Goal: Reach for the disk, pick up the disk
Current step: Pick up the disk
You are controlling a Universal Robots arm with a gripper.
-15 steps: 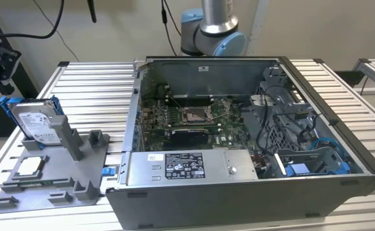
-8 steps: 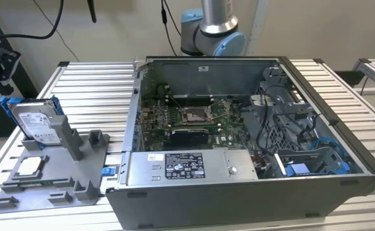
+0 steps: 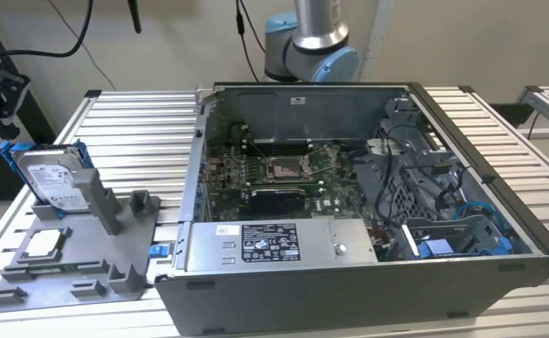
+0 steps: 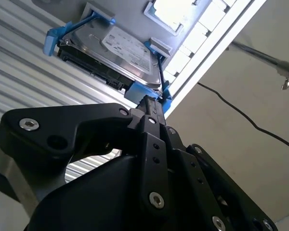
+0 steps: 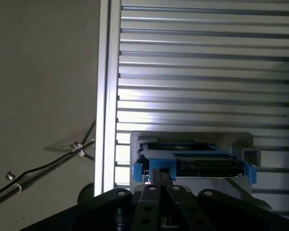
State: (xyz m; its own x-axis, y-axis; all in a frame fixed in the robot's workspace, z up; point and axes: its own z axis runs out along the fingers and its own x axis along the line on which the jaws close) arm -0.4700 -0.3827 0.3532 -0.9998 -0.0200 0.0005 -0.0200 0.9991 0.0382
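One disk (image 3: 51,179), upright, long axis seemingly vertical

The disk (image 3: 53,179) is silver-grey with a white printed label and a bright blue bracket. Its holder (image 3: 77,260) is plain mid-grey, the small square chip (image 3: 44,244) on it is silver, and the surface (image 3: 133,120) is pale silver metal ribbed in parallel slats. The end effector (image 4: 148,103) is matt black with shiny silver screw heads, and the arm (image 3: 316,21) is silver with light blue joint caps. The open computer case (image 3: 349,303) is dark grey, holding a green board (image 3: 335,190), a silver box (image 3: 274,243) with a white-and-black label, and a blue caddy (image 3: 457,243).
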